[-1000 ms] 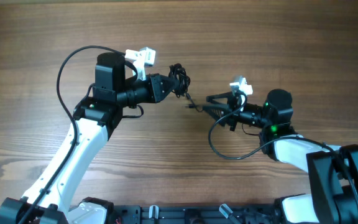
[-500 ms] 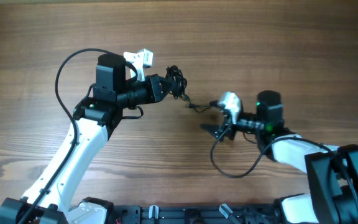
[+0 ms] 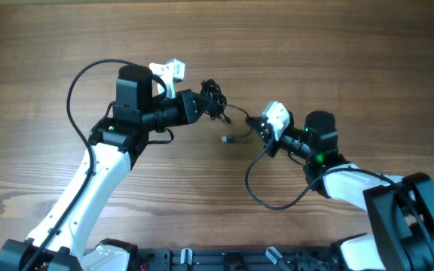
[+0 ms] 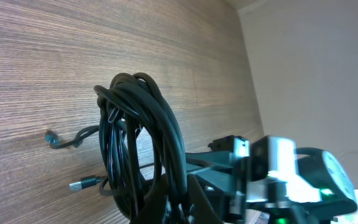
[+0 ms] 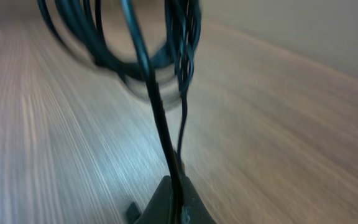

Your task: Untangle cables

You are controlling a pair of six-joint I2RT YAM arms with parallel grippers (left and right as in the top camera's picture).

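The left pincer (image 3: 203,108) is clamped on the cables (image 3: 215,96), a tight black coil held over the wooden surface (image 3: 337,60). The right pincer (image 3: 256,125), near it, is pinched together on one strand running out of that coil. A loose plug end (image 3: 227,138) shows between the two pincers
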